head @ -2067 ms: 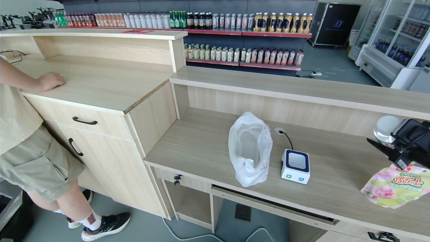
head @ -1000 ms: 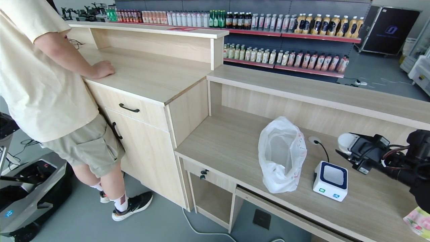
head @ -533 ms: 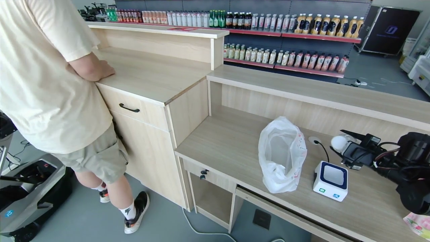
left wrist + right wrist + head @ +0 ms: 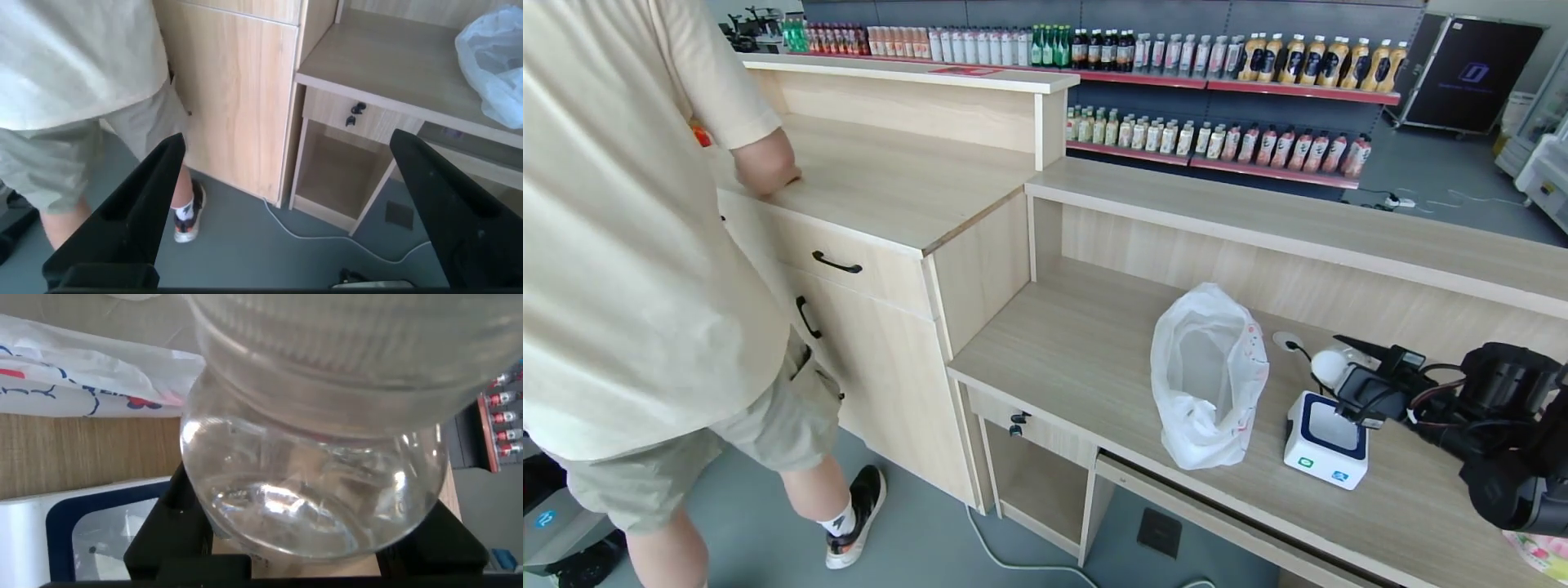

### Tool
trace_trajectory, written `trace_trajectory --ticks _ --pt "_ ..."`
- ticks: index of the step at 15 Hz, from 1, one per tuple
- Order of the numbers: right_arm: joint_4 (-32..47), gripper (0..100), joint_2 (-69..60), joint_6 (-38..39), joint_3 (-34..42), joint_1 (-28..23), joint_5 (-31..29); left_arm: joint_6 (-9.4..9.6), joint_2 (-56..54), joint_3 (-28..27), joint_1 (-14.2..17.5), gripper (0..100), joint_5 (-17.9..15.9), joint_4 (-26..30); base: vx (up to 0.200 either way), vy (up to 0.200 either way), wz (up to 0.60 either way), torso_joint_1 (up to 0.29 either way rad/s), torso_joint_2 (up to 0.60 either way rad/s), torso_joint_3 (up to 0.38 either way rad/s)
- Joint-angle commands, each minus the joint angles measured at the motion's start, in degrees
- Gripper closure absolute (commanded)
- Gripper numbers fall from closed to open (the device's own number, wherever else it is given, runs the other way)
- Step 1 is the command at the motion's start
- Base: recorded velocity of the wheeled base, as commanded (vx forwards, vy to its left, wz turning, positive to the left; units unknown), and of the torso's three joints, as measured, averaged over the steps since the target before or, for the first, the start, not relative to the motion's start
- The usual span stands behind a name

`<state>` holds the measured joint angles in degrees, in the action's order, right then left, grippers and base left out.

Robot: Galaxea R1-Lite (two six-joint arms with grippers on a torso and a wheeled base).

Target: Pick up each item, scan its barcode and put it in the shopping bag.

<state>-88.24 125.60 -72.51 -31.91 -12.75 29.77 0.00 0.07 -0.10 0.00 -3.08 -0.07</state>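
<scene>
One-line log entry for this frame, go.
phase: scan | right end effector: shut on clear bottle, over scanner | shopping bag: upright beside scanner | left end effector: open, empty

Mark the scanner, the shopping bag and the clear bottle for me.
scanner (image 4: 1323, 433): head view, top window.
shopping bag (image 4: 1209, 384): head view, front wall.
clear bottle (image 4: 310, 498): right wrist view, rounded body.

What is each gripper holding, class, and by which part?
The right gripper holds a clear bottle by its rounded body, fingers on opposite sides. The left gripper is open and holds nothing.
</scene>
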Motion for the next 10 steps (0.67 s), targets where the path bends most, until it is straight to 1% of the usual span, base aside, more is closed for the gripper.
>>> trace_trajectory --ticks 1,8,10 --pt "-1.76 100 3.07 0.09 0.01 1.06 0.03 0.00 0.01 0.01 0.00 0 0.01 -0.01 0.000 0.000 0.00 0.000 0.00 0.000" --pt "-1.76 100 6.15 -0.44 -0.78 1.41 0.03 0.00 0.01 0.01 0.00 0 0.01 -0.01 0.000 0.000 0.00 0.000 0.00 0.000" --pt "-1.76 100 6.94 -0.44 -2.54 2.38 0.03 0.00 0.01 0.01 0.00 0 0.01 -0.01 0.000 0.000 0.00 0.000 0.00 0.000"
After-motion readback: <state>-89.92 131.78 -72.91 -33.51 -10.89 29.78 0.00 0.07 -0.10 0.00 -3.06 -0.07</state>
